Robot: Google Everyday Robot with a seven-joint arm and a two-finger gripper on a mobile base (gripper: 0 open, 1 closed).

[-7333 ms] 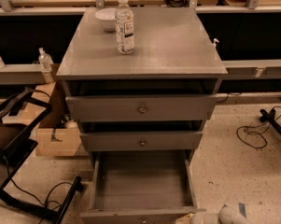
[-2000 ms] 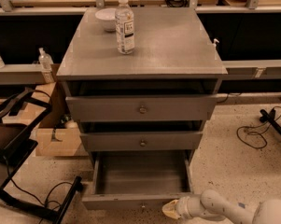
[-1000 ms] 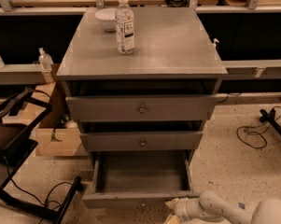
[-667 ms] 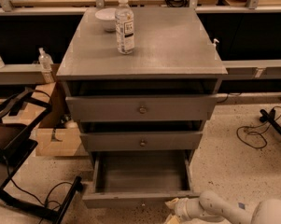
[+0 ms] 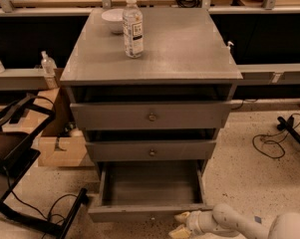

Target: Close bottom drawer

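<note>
The bottom drawer of the grey cabinet stands pulled out, its empty grey box interior showing and its small knob at the front edge. My gripper is at the bottom of the camera view, on a white arm coming in from the lower right. Its pale fingers sit just in front of the drawer's front panel, right of the knob, well apart with nothing between them. Whether they touch the panel I cannot tell.
The two upper drawers stand slightly ajar. A water bottle and a white bowl stand on the cabinet top. A cardboard box and a black frame are at the left; cables lie at the right.
The bottom drawer sits further in than 7 seconds ago. My gripper came in from the lower right to the drawer's front; over the last second it has barely moved.
</note>
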